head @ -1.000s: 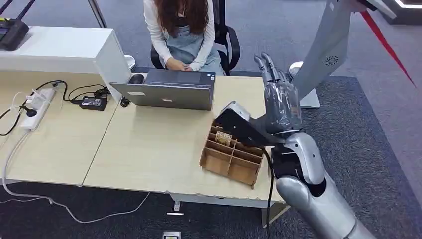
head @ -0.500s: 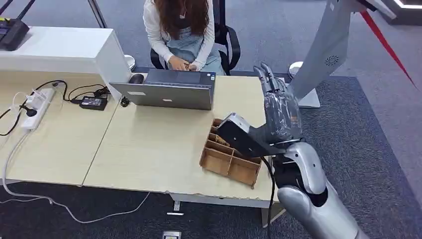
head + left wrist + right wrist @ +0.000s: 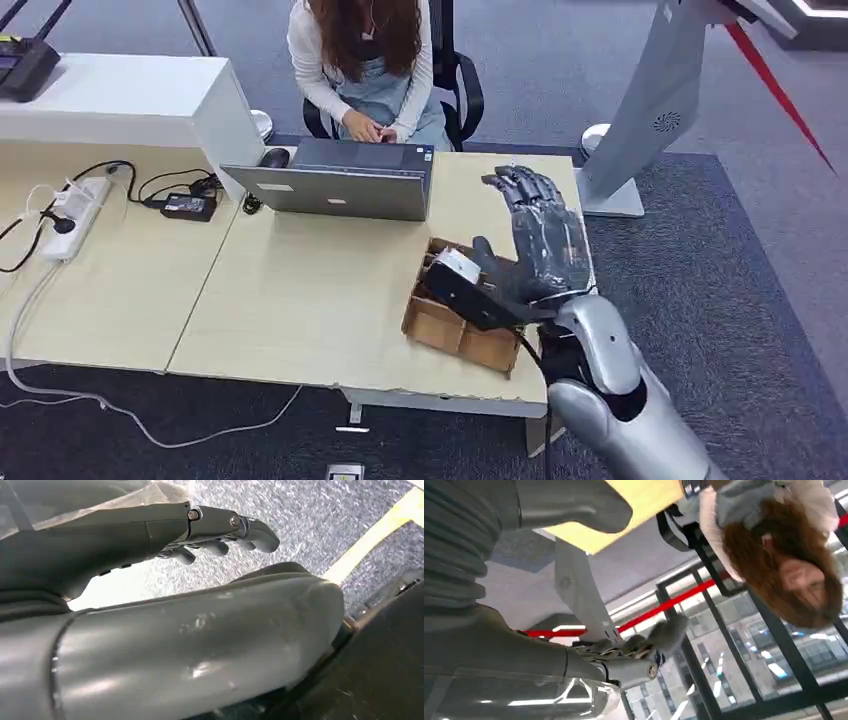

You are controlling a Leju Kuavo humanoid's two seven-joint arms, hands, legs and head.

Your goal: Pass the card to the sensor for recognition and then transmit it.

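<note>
Pretty early on, I'd say: no card in the right hand (image 3: 540, 235) yet, so grabbing, scanning and passing it are all left. The hand hovers over the cardboard organizer (image 3: 462, 325) at the surface's 4 o'clock, fingers spread, holding nothing. Can't make out the card itself; probably in a slot.

Matt pale wood-look desk (image 3: 300, 290) at centre frame, a rough brown cardboard divider box (image 3: 462, 330) lower right of centre, beside it a glossy silver arm (image 3: 610, 400), coarse grey carpet (image 3: 740, 270) at right.
</note>
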